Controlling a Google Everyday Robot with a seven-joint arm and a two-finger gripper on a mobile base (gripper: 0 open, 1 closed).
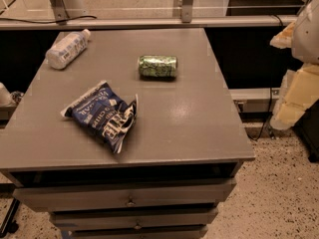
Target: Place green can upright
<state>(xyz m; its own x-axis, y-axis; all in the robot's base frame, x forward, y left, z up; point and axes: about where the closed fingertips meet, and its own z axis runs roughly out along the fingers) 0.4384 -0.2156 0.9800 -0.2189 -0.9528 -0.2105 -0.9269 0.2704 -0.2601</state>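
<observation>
Nearest: drawer fronts (129, 200) stacked under the grey table (199, 133). On the near-left part of the top, a blue chip bag (102, 114), crumpled, lying flat. Off the table's right side, at about mid depth, the gripper (294, 101): pale blocky parts, partly cut by the frame edge, well apart from everything on the top, nothing visibly held. Spread or pressed together: spread. Further back, near the middle of the top, the green can (157, 66): on its side, long axis left to right, clear of the bag. At the far-left corner, a white bottle (66, 49), also tipped over, well apart from the can. Beyond the table, a rail (149, 21) and a glass panel. Task not yet begun, judging by the can's pose. Pull-tab end: not discernible. Handling, as judgement only: thin aluminium, light if empty, heavier if full, contents unknown. Smooth curved wall, likely slippery, prone to rolling toward the near or far edge when nudged, easily dented under a hard squeeze. Best hold probably across the cylindrical wall near mid-length, approached from above, closing direction along the roll direction, pressure firm but moderate. Then a quarter turn and a set-down on the flat base, on bare table nearby.
</observation>
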